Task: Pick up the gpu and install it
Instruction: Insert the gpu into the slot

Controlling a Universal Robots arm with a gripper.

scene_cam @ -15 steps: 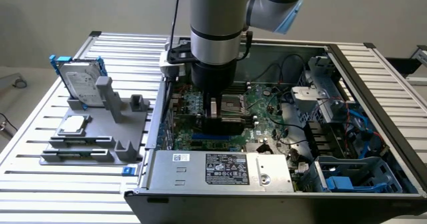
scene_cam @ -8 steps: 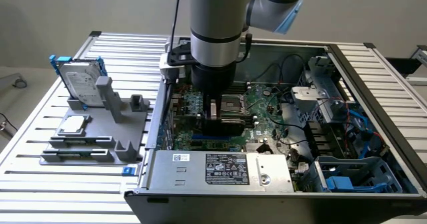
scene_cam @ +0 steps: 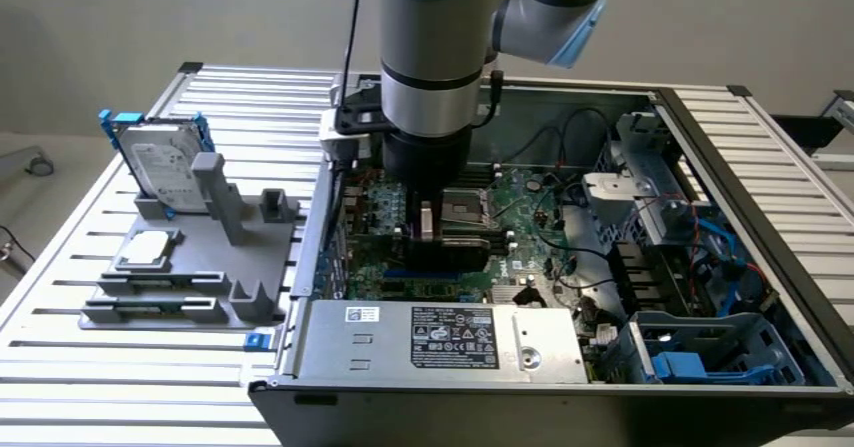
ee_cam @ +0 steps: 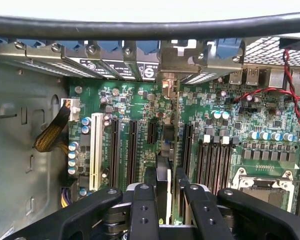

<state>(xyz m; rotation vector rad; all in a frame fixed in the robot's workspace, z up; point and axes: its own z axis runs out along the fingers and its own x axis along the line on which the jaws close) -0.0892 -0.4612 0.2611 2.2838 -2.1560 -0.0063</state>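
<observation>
On the exterior view's left, a hard drive (scene_cam: 163,167) in a blue frame stands in a gray rack (scene_cam: 187,242), with a small silver chip (scene_cam: 147,250) lying in front of it. To the right, the robot arm (scene_cam: 427,57) reaches down into the open computer case (scene_cam: 534,402). The wrist view adds what the arm hides. The gripper (ee_cam: 168,190), its fingers (ee_cam: 142,210) clamped on the gpu (ee_cam: 167,150), holds the card edge-on over the motherboard (ee_cam: 225,135) slots. The card's silvery bracket is near the case's rear wall.
</observation>
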